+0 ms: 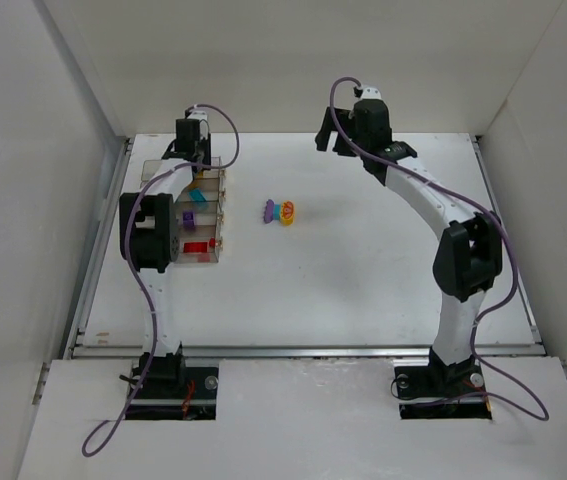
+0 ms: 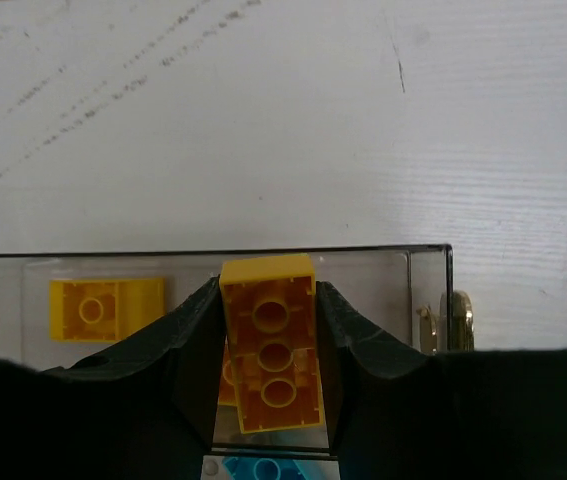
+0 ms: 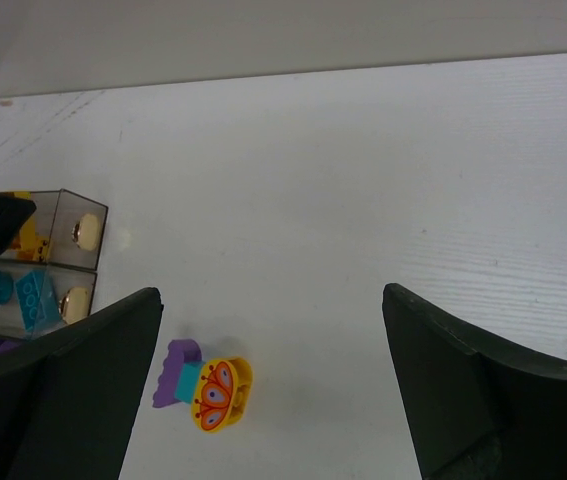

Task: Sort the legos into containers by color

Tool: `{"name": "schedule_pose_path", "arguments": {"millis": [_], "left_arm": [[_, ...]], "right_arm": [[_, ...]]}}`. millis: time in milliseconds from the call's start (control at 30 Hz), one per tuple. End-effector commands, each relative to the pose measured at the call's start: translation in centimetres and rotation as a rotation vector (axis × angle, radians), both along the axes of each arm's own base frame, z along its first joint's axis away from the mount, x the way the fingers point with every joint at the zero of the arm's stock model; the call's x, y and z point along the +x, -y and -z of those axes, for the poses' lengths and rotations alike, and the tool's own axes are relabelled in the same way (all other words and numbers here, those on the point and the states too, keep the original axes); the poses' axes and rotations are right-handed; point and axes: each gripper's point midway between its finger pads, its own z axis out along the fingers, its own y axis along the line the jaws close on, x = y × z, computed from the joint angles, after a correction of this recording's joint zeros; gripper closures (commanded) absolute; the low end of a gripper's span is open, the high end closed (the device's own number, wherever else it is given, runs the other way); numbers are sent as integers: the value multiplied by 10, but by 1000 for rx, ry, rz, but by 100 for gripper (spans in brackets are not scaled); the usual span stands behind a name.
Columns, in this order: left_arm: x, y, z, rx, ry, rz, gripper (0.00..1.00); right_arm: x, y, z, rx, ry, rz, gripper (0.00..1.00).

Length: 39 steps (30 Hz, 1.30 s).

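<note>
White table boxed in by plain white walls, with both arms bolted at its near edge. At the far left sits the block of four clear containers, and the left arm reaches over it. The left jaws are closed partway on a yellow brick, pinched by its long sides at the farthest bin, where a second yellow brick lies flat inside. The bins nearer the arms hold a cyan brick, a purple brick and a red brick. Near mid-table, well apart from the containers, lies a small cluster of purple, teal and yellow-orange pieces. The right arm hangs over the far side — right jaws spread wide, gripping nothing.
</note>
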Motion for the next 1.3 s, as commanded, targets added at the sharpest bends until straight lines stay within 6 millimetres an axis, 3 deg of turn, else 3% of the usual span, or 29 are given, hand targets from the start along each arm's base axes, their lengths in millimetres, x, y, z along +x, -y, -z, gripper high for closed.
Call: {"name": "schedule_pose_path", "arguments": {"millis": [0, 200, 300, 333, 400, 433, 567, 667, 700, 767, 800, 833, 933, 1000, 1100, 1167, 1267], "left_arm": [[2, 4, -24, -24, 64, 16, 70], [0, 5, -20, -32, 55, 10, 39], [-4, 8, -30, -44, 67, 28, 28], [-5, 8, -42, -45, 88, 29, 28], [-7, 8, -51, -46, 97, 29, 26], [-7, 14, -55, -46, 95, 40, 26], [-12, 37, -101, -26, 130, 120, 25], [-26, 74, -115, 31, 110, 309, 21], [-35, 92, -126, 52, 120, 392, 16], [-58, 117, -116, 144, 83, 647, 11], [-70, 120, -121, 192, 89, 734, 8], [-83, 135, -117, 242, 87, 842, 5], [-123, 145, -78, 482, 28, 1213, 1], [-148, 147, -53, 639, -14, 1431, 1], [-168, 165, -39, 653, -39, 1578, 1], [-174, 191, -40, 586, -29, 1631, 1], [-187, 206, -23, 534, -96, 1683, 1]], "right_arm": [[-4, 7, -43, 22, 99, 16, 3], [-10, 10, -51, 26, 109, 16, 3], [-12, 13, -47, 19, 100, 25, 3], [-14, 14, -53, 24, 111, 25, 3], [-15, 14, -48, 20, 101, 25, 3], [-15, 14, -48, 20, 101, 25, 3], [-17, 14, -53, -2, 117, 3, 3], [-27, 8, -41, -47, 94, -81, 2], [-30, 5, -42, -61, 90, -114, 1], [-38, -1, -19, -112, 27, -197, 1], [-47, -12, -16, -98, 11, -273, 1], [-51, -16, -15, -97, 4, -310, 1], [-59, -14, 2, -83, -40, -364, 1], [-64, -12, -1, -64, -34, -388, 1], [-75, -11, 1, -43, -31, -422, 1], [-81, -9, 13, -46, -60, -422, 1], [-88, -7, 10, -45, -52, -422, 1]]}}
